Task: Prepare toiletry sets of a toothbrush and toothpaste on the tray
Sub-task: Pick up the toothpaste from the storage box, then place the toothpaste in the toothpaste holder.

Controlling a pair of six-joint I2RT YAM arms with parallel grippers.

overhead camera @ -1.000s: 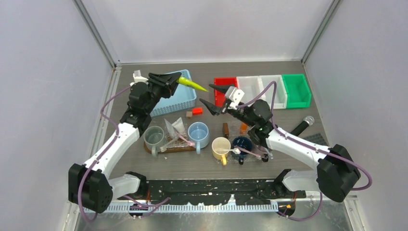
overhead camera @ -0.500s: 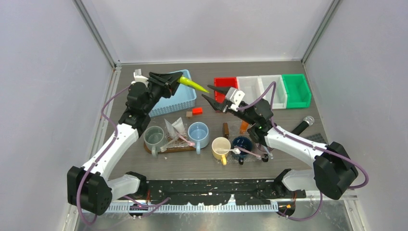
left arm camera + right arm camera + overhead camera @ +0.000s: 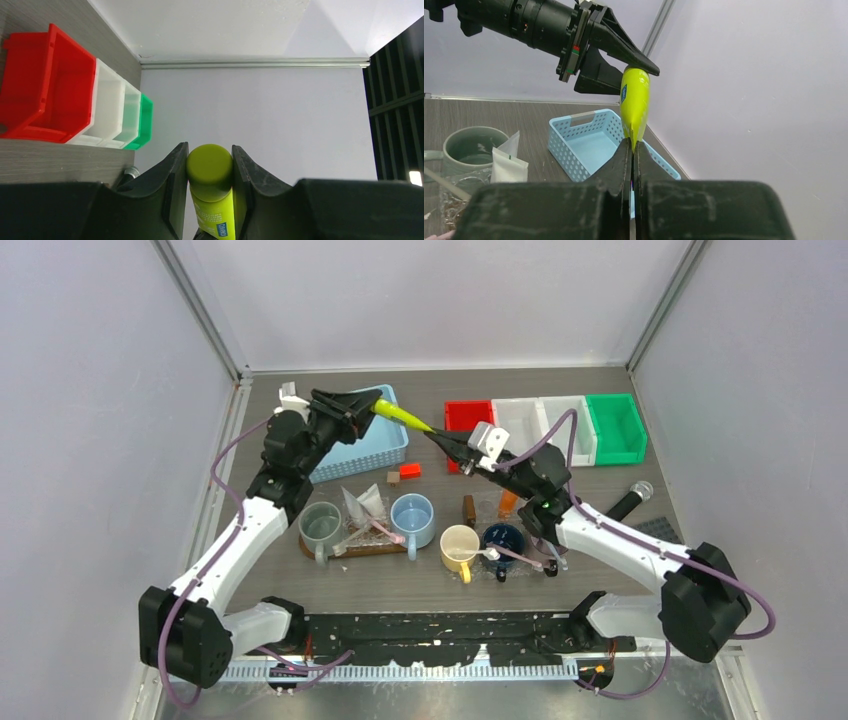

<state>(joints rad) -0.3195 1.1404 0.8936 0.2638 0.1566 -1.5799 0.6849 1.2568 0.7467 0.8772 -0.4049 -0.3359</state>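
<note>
From above, the left claw (image 3: 372, 403) is up over the blue basket (image 3: 378, 448) at the back of the table (image 3: 700, 485), and it is shut on the fat end of a yellow-green tube (image 3: 403, 418). The tube sticks out to the right, and its thin end goes into the right claw (image 3: 432, 434), which is pinched shut on it. So both claws hold the one tube in the air, between the basket and the red bin (image 3: 468, 416). Nearer the arms, a grey-green mug (image 3: 320, 523) and a light blue mug (image 3: 412, 518) stand on a brown tray (image 3: 365, 551). A white tube (image 3: 362, 502) and a pink toothbrush (image 3: 387, 531) lie between them. A cream-yellow mug (image 3: 460, 543) and a navy mug (image 3: 503, 538) stand on the table just to the right of the tray. In the left wrist view, the left claw (image 3: 210, 148) has its two black fingers (image 3: 175, 180) tight on each side of the round cap of the yellow-green tube (image 3: 211, 205). Far off are the red bin (image 3: 45, 90), two white bins (image 3: 107, 112) and a green bin (image 3: 145, 122) in a row. In the right wrist view, the right claw (image 3: 631, 144) is closed with only a thin slit, and the flat tip of the yellow-green tube (image 3: 635, 100) is caught in it. The left claw (image 3: 636, 75) holds the top of the tube. Below are the blue basket (image 3: 589, 140), the grey-green mug (image 3: 471, 145) and the white tube (image 3: 506, 162).
</note>
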